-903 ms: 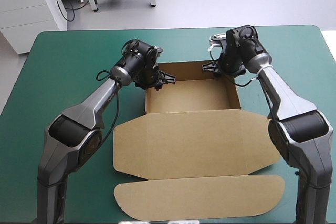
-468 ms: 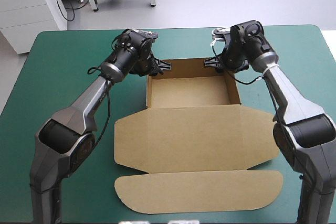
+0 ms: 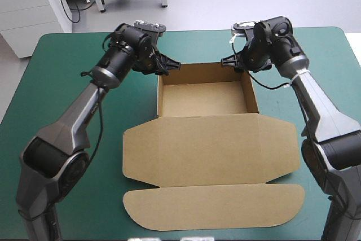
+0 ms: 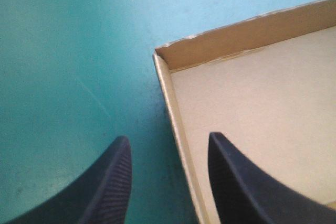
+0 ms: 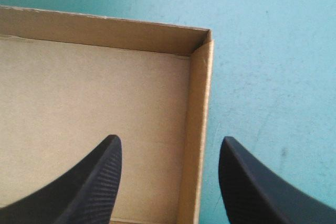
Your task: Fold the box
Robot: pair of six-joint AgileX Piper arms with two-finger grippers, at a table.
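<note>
The brown box (image 3: 203, 99) stands mid-table as an open tray with its walls raised. Its lid (image 3: 210, 150) and front flap (image 3: 214, 207) lie flat toward the near edge. My left gripper (image 3: 171, 66) hovers open over the tray's far left corner. In the left wrist view the left gripper (image 4: 168, 140) has the box's left wall (image 4: 176, 124) between its spread fingers, not touching. My right gripper (image 3: 228, 61) is open over the far right corner. The right wrist view shows the right gripper (image 5: 169, 139) astride the right wall (image 5: 195, 129), gripping nothing.
Teal-green cover (image 3: 67, 83) lies bare on both sides of the box and along the far edge behind the grippers. The table's far edge (image 3: 192, 31) runs close behind both wrists.
Both grippers have lifted off the tray's far corners and drawn back toward the far edge. The left arm swung outward to the left. The box has shifted slightly away from the near edge.
</note>
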